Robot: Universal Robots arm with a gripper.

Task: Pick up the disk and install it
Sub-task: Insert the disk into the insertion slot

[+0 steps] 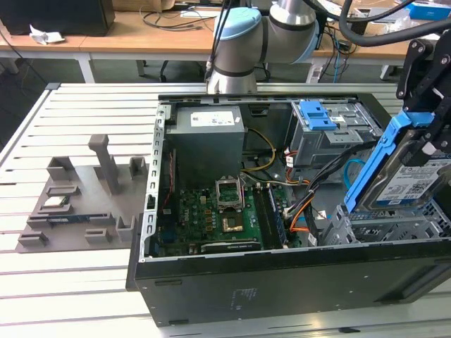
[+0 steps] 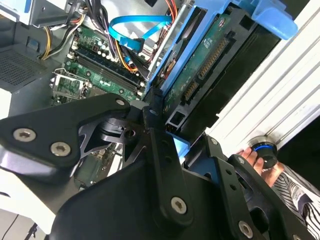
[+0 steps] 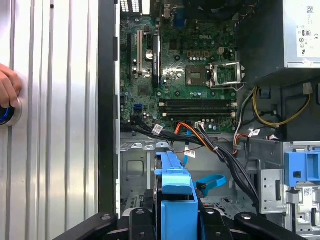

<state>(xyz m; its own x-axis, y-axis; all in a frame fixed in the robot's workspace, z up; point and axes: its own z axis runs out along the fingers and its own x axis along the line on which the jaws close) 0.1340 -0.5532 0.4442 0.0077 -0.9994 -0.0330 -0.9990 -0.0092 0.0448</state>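
Note:
The disk (image 1: 409, 179), a silver-grey drive with a white-and-blue label in a blue caddy, hangs tilted on edge over the open computer case (image 1: 282, 274), at the exterior view's right. My gripper (image 1: 426, 134) is shut on its upper part. Just below the disk is the grey metal bay (image 1: 394, 225) at the case's front right corner. In the second wrist view the disk's green circuit side (image 2: 210, 55) and connector face the camera, with the gripper (image 2: 170, 125) clamped on the caddy. The first wrist view has the caddy's blue edge (image 3: 175, 200) between the black fingers (image 3: 137, 220).
Inside the case lie the motherboard (image 1: 211, 211), the power supply (image 1: 208, 134), a blue-latched drive cage (image 1: 317, 116) and loose cables (image 3: 210, 145). A grey parts fixture (image 1: 77, 204) sits on the slatted table at the exterior view's left. A hand (image 3: 7, 90) rests on a blue knob beside the case.

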